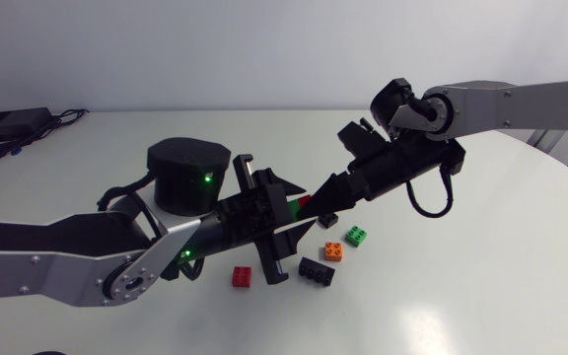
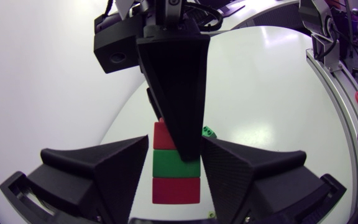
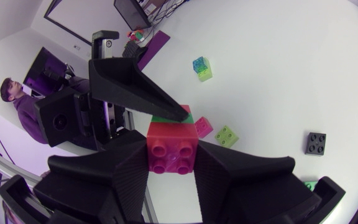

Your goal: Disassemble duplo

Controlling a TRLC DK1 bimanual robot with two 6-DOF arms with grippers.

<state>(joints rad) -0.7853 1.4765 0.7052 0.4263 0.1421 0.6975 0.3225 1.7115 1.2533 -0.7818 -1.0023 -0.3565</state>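
**A:** How are the arms posed?

**B:** The left arm comes in low from its side and slants toward the middle of the table. The right arm enters higher up and angles down to meet it. The two grippers are tip to tip above the tabletop.

**A:** And the fingers?

**B:** The left gripper has both wedges pressed on opposite sides of the stack, so it is clamped. The right gripper is clamped too, on the stack's other end, turned crosswise to the left one. In the left wrist view one of its fingers lies across the far bricks.

**A:** What does the stack look like?

**B:** It has three bricks in a row: red, green, red. The red end inside the right gripper shows four round studs facing that wrist camera. The green brick sits just behind it, with a left fingertip resting against it. The bricks look fully seated (no gap shows between them).

**A:** Where is it, exactly?

**B:** It is held off the table between the two grippers, near the table's middle and above a scatter of loose bricks. Under it is a small black brick. Nearer the front are a green brick, an orange brick, a long black brick and a red brick, all lying apart from one another.
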